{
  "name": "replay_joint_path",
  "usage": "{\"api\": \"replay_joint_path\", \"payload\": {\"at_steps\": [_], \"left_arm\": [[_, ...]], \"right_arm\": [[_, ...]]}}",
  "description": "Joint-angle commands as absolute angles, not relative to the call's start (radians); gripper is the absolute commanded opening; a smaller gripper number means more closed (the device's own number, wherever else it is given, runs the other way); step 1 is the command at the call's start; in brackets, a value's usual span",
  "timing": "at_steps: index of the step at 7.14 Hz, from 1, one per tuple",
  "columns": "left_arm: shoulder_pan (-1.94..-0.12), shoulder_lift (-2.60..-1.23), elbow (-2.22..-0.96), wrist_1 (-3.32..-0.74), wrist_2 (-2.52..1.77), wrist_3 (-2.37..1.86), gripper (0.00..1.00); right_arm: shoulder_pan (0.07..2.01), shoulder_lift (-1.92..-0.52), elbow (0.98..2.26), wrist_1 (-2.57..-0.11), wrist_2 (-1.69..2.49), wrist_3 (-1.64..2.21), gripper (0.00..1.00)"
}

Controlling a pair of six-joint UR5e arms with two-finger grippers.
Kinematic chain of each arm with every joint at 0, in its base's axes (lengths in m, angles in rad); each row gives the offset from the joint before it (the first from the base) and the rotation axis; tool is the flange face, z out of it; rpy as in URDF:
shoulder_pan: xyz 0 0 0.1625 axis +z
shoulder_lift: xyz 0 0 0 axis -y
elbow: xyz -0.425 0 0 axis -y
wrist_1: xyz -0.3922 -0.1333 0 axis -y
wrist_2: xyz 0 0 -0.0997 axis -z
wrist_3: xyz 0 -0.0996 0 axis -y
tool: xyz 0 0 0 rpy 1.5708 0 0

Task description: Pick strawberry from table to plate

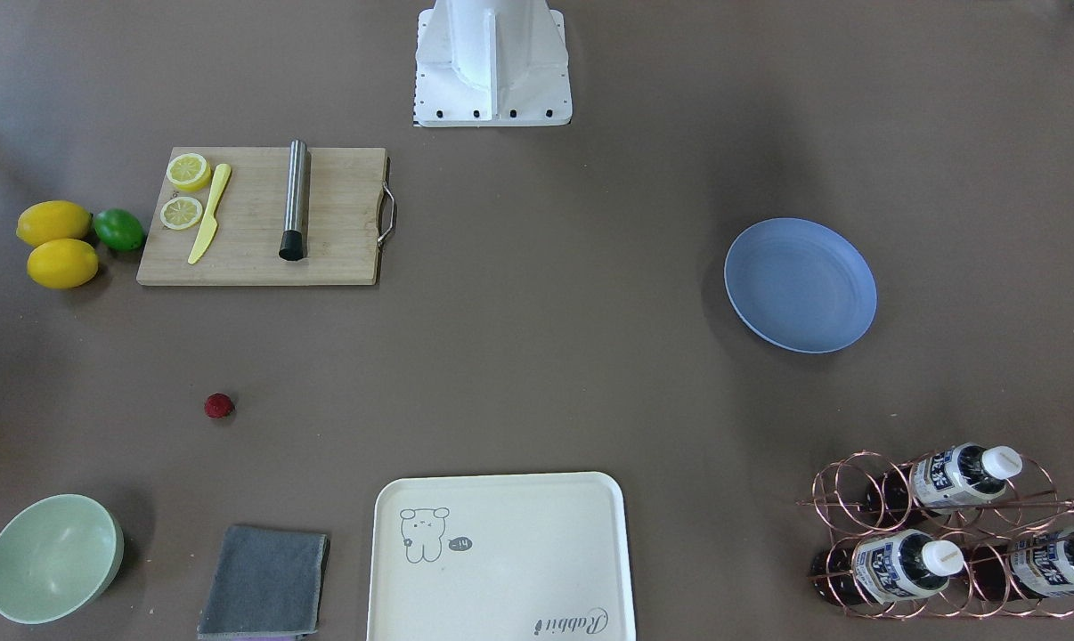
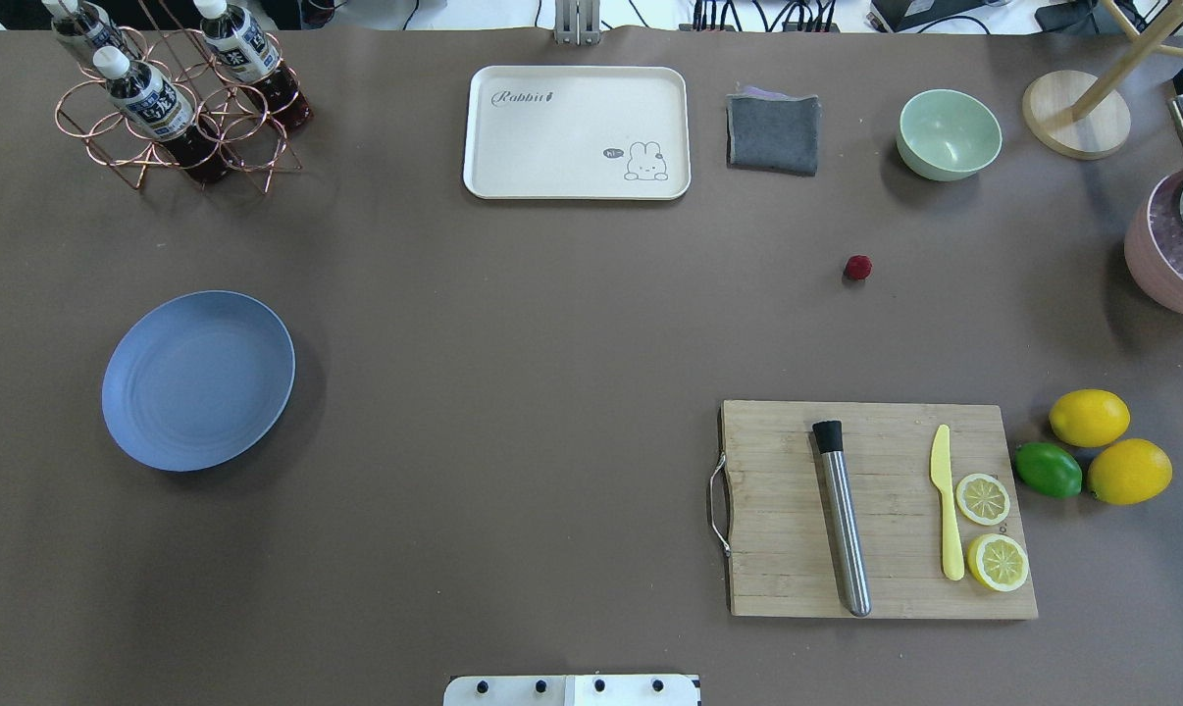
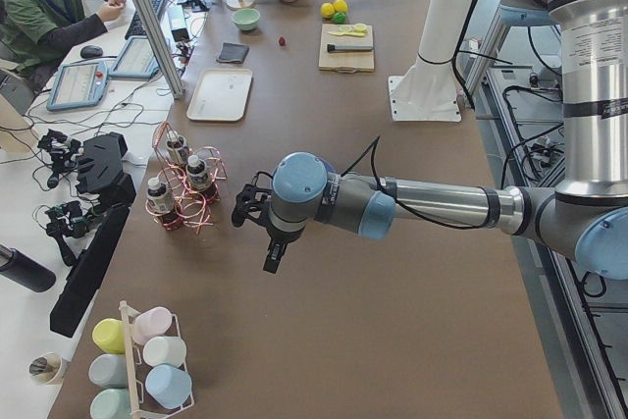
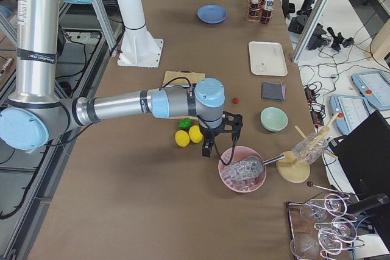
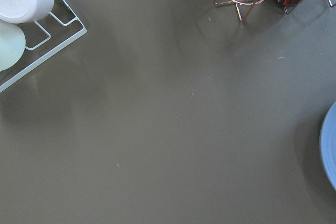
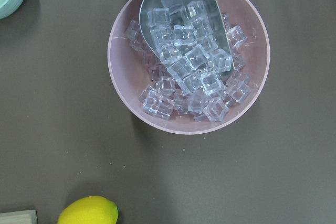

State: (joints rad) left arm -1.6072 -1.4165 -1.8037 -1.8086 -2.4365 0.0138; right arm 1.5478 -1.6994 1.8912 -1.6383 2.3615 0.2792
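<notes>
**Overhead exterior: strawberry lies on the table, well apart from the plate**

Overhead exterior shows the tiny, bumpy, dark-red strawberry (image 2: pixel 857 267) alone on the plain brown-grey table (image 2: pixel 552 324), in the upper right of the frame. It sits below and between the folded grey cloth (image 2: pixel 772 132) and the pale green bowl (image 2: pixel 949 134), and above the wooden cutting board (image 2: pixel 876 510). The round, shallow blue-grey plate (image 2: pixel 197 379) lies at the left of the frame, well apart from the berry. The cream rectangular tray (image 2: pixel 577 132) is at top centre.

Neither arm reaches into this view. In the exterior left view the left gripper (image 3: pixel 270 242) hangs over bare table near the copper wire bottle rack (image 3: pixel 182 188). Its pincer is released. The left wrist camera catches only the plate's edge at its right border.

In the exterior right view the right gripper (image 4: pixel 210 141) hangs beside the pink bowl of clear ice cubes (image 4: pixel 242 175), close to the yellow lemons (image 4: pixel 189 135). Its pincer is released too. The strawberry appears just past that arm's wrist, on the table.
</notes>
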Motion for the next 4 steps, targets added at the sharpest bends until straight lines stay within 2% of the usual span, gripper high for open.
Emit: {"api": "replay_joint_path", "payload": {"at_steps": [1,4], "left_arm": [[-1.611,-1.416,-1.804,-1.81,-2.47,0.014,0.98],[-1.609,-1.437,-1.79,-1.795,-2.455,-0.114,0.98]], "right_arm": [[1.548,-1.703,1.885,-1.638,2.365,0.279,1.0],[1.548,-1.701,1.876,-1.64,2.362,0.279,1.0]]}}
